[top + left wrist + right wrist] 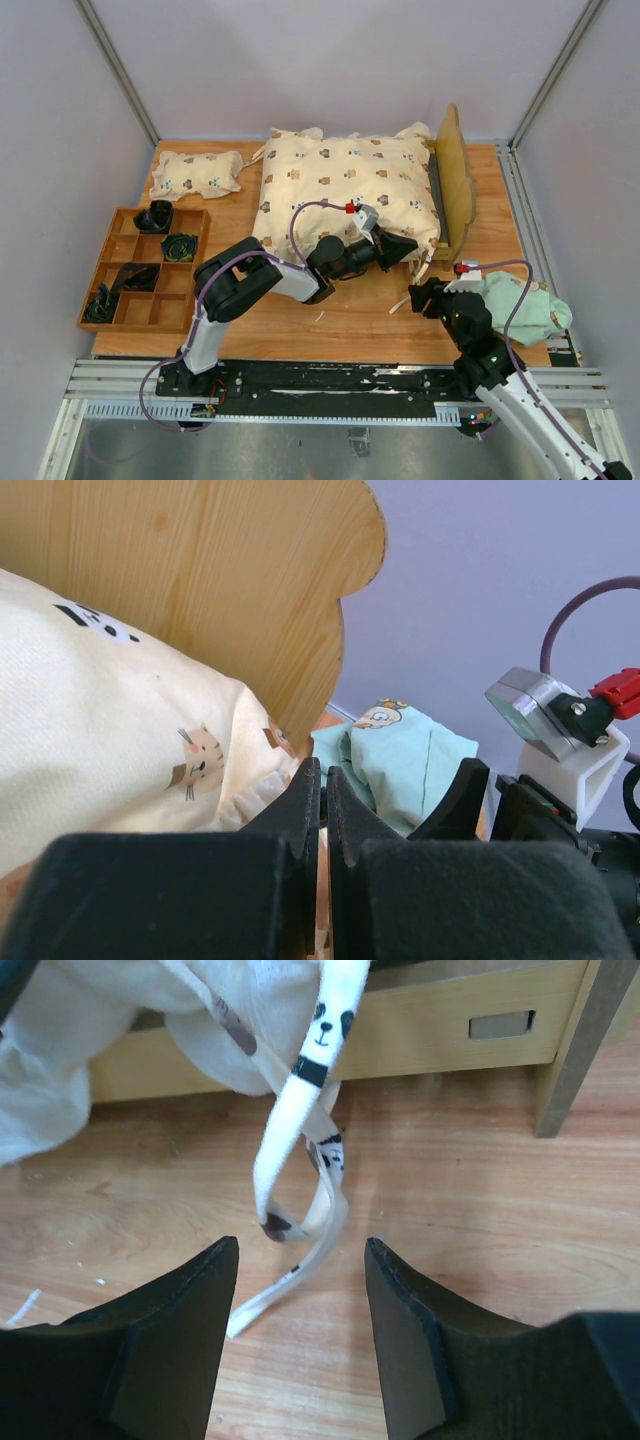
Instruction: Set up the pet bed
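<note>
The pet bed (457, 185) lies crosswise on the bench (350, 325), headboard (200, 580) rightward, just beyond both arms: the closed left claw (405, 248) at its near corner, the right claw (300, 1260), fingers spread, facing its side rail (420, 1035).

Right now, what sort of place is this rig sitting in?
Probably a lab robot cell: plain grey walls with metal corner posts, an aluminium rail at the table's near edge, a pet bed and tray staged as props.

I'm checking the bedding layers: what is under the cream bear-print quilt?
The pet bed: its headboard rises past the quilt's right edge and a side rail shows below it. The frame's floor is covered, but a dark grey pad shows between quilt and headboard.
</note>
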Controlling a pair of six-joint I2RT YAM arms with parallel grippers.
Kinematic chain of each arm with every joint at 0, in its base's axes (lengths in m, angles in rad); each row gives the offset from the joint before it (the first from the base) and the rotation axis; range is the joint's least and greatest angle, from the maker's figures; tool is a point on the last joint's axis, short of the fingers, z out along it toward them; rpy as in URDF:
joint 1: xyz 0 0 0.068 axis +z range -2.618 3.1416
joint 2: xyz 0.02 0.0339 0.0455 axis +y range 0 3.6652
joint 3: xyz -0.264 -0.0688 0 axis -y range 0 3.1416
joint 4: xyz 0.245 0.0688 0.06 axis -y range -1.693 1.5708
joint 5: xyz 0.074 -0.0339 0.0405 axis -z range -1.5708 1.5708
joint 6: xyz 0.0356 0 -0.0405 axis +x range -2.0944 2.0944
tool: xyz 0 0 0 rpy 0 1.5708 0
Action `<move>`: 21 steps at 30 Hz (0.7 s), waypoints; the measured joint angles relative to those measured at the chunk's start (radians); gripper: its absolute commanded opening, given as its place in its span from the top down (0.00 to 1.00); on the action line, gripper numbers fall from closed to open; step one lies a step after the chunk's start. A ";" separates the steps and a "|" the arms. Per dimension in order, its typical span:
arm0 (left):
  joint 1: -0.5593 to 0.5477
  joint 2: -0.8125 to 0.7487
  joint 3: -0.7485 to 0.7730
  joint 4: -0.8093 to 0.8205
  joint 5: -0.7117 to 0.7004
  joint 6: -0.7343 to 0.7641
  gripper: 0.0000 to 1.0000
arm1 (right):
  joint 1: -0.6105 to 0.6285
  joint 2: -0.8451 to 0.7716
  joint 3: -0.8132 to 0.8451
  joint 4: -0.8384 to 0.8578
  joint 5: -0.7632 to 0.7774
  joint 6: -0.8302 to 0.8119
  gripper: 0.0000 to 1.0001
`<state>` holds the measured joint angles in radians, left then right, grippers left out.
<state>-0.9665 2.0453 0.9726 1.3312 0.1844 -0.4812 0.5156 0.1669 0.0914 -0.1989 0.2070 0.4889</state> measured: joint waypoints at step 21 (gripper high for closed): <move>-0.012 0.000 0.061 -0.067 -0.050 0.040 1.00 | 0.010 0.423 -0.073 0.351 0.087 0.227 1.00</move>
<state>-0.9787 2.0449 1.0336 1.2644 0.1345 -0.4408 0.5255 0.5900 0.0185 0.1516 0.2939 0.7155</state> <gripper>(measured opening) 0.019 0.036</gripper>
